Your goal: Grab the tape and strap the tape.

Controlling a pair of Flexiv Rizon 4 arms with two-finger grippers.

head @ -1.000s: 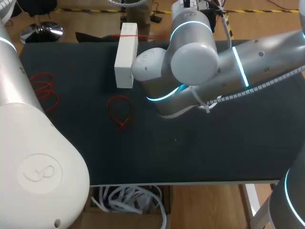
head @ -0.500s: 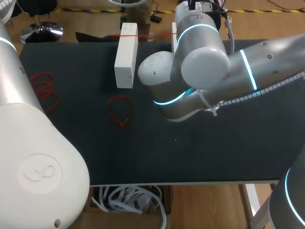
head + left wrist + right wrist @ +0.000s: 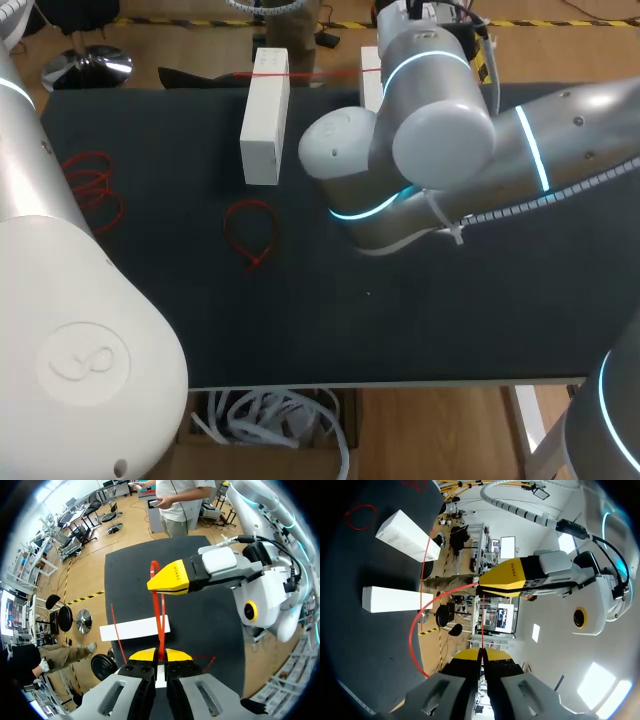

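Logging the head view from 9 o'clock round to 3, with 12 at the far edge. My left arm (image 3: 70, 330) fills the near corner at about 8 o'clock. A tangle of spare red ties (image 3: 92, 185) lies on the black table (image 3: 400, 320) at 9 o'clock. A single closed red loop (image 3: 250, 230) lies at about 10 o'clock, nearer centre. A long white box (image 3: 265, 115) lies at 11 o'clock, its length running toward the far edge. The red tape (image 3: 300, 73) shows as a thin straight line crossing that box's far end at 12 o'clock. Its right end reaches a second white box (image 3: 371, 88), mostly hidden behind my right arm (image 3: 450, 150). That arm comes in from 3 o'clock and reaches past centre.

Left wrist view: the left gripper (image 3: 160, 654) has its yellow tips pinched together on the tape. The tape rises ahead to the other gripper's yellow tips.

Right wrist view: the right gripper (image 3: 480, 654) is likewise clamped on the tape. A thin strand runs straight ahead to the left gripper, and the slack bows out toward the boxes.
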